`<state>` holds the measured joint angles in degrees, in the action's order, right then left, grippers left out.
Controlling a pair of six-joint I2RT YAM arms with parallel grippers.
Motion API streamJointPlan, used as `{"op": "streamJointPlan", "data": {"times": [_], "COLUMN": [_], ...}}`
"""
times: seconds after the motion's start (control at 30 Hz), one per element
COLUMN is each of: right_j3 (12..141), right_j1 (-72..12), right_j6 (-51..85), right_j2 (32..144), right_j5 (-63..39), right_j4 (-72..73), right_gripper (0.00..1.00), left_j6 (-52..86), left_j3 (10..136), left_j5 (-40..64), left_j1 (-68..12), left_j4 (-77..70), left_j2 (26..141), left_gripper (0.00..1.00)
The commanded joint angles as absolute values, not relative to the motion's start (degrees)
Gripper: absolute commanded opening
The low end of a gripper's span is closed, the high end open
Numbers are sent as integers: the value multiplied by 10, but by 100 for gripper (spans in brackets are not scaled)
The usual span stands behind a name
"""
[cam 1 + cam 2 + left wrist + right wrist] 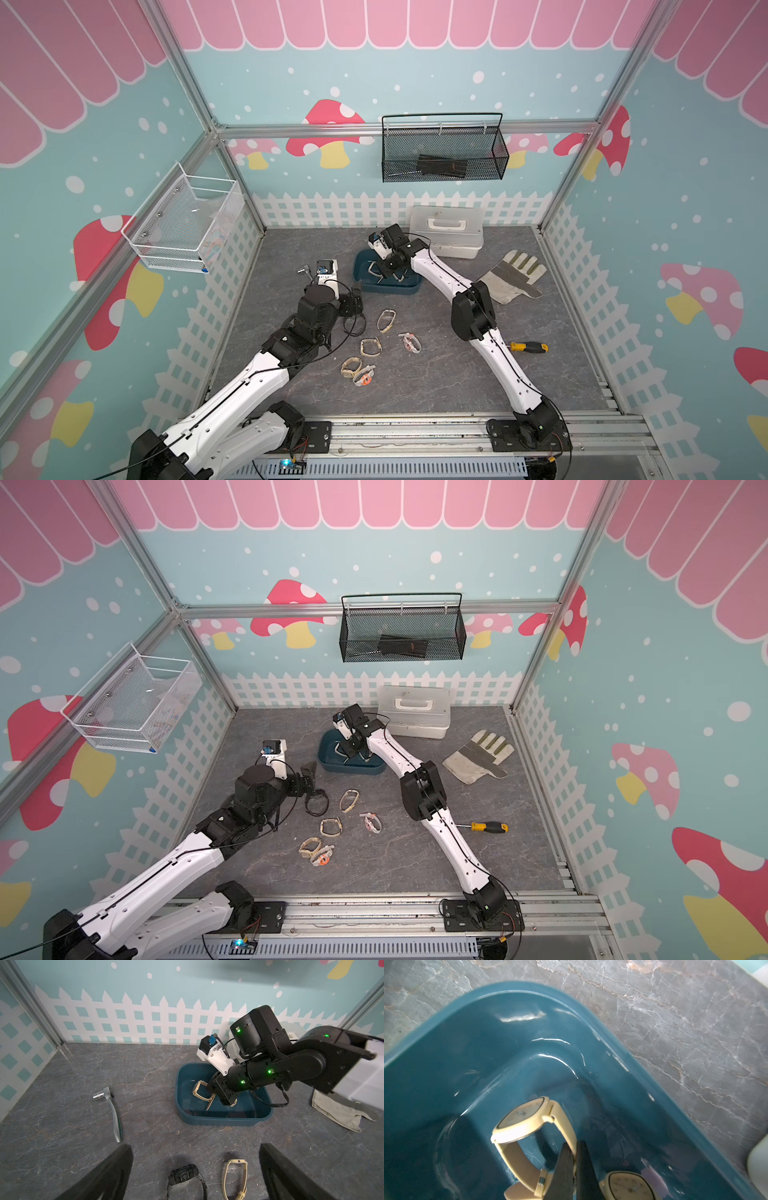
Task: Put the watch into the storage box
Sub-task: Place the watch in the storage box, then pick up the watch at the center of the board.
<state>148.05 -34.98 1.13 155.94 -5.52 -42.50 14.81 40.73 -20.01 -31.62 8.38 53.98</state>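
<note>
Just short of the storage box [224,1121], the left gripper [194,1147] hangs with its fingers wide apart over a black watch [185,1178], seemingly lined up for it. Inside the box, the right gripper [574,1146] pinches the strap of a beige watch [525,1120], held low for a gentle release.

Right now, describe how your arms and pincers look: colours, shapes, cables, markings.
The left arm and right arm both have smooth white link shells joined by blocky black joints, and a thin black cable runs along each. Green lights glow on the right arm's joints. The left pincer and right pincer are black and tapered.
</note>
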Motion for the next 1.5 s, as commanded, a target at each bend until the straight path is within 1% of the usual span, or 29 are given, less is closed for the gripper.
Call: {"op": "streamJointPlan", "data": {"times": [0.0, 0.17, 0.3, 0.43, 0.67, 0.8, 0.93, 1.03, 1.1, 1.17, 1.3, 1.47], "right_j3": [1497, 1497, 1497, 1495, 1468, 1370, 1245, 1115, 1018, 947, 808, 665], "right_j1": [-355, -355, -355, -356, -368, -375, -375, -375, -375, -375, -375, -375], "right_j6": [5, 5, 3, 3, -17, -18, -14, -21, -28, -28, -17, 0], "right_j2": [1570, 1563, 1552, 1529, 1436, 1334, 1226, 1131, 1062, 1016, 927, 840], "right_j5": [-52, -52, -60, -62, -61, -62, -72, -73, -74, -72, -65, -55], "right_j4": [-434, -435, -434, -437, -424, -366, -324, -274, -235, -220, -174, -112], "right_gripper": [7, 16, 18, 19, 23, 26, 32, 36, 42, 45, 50, 51], "left_j6": [148, 147, 149, 151, 158, 163, 167, 174, 182, 192, 213, 230], "left_j3": [400, 400, 397, 396, 398, 393, 397, 402, 403, 403, 399, 406], "left_j5": [-211, -212, -214, -216, -217, -232, -240, -246, -250, -258, -267, -279], "left_j1": [-320, -320, -319, -319, -319, -320, -319, -320, -319, -320, -320, -317], "left_j4": [96, 96, 96, 96, 100, 107, 124, 137, 145, 154, 171, 192], "left_j2": [531, 530, 525, 523, 531, 531, 536, 543, 549, 555, 578, 623], "left_gripper": [98, 98, 97, 98, 97, 98, 97, 97, 97, 97, 97, 96]}}
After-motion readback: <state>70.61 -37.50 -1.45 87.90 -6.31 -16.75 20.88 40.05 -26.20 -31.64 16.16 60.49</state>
